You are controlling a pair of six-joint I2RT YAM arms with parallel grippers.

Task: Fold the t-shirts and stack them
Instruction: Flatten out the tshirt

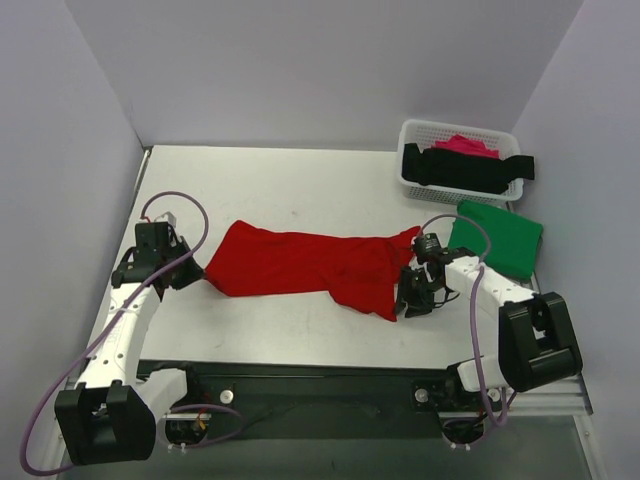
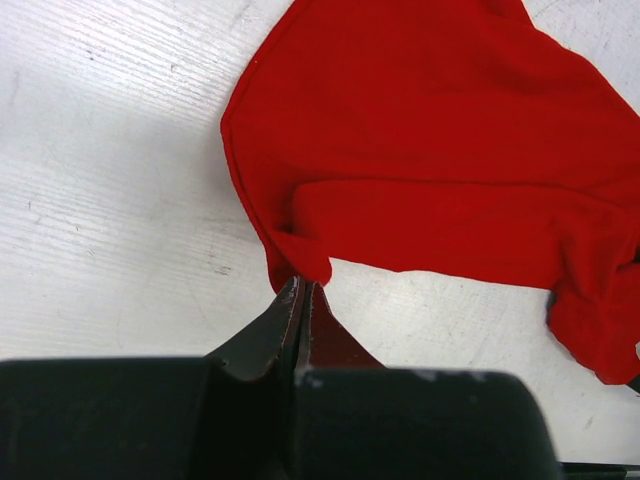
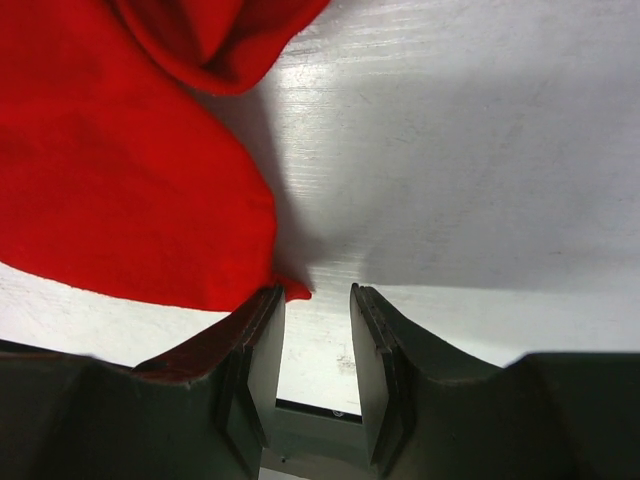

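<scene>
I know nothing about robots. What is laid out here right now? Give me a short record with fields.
red shirt: lying crumpled between the two grippers
left gripper: shut, pinching a corner of the red shirt
right gripper: open at the shirt's other end, not holding it
green shirt: folded, on the right
basket: far right, holds a black shirt and a pink shirt

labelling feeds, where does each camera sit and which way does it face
Top external: above and behind the robot, looking down on the table; both arms flank the red t-shirt.
Left wrist: on the left arm, looking along the left gripper, shut on the shirt's corner.
Right wrist: on the right arm, facing the open right gripper and the shirt's edge.
Both wrist views share that shirt.
</scene>
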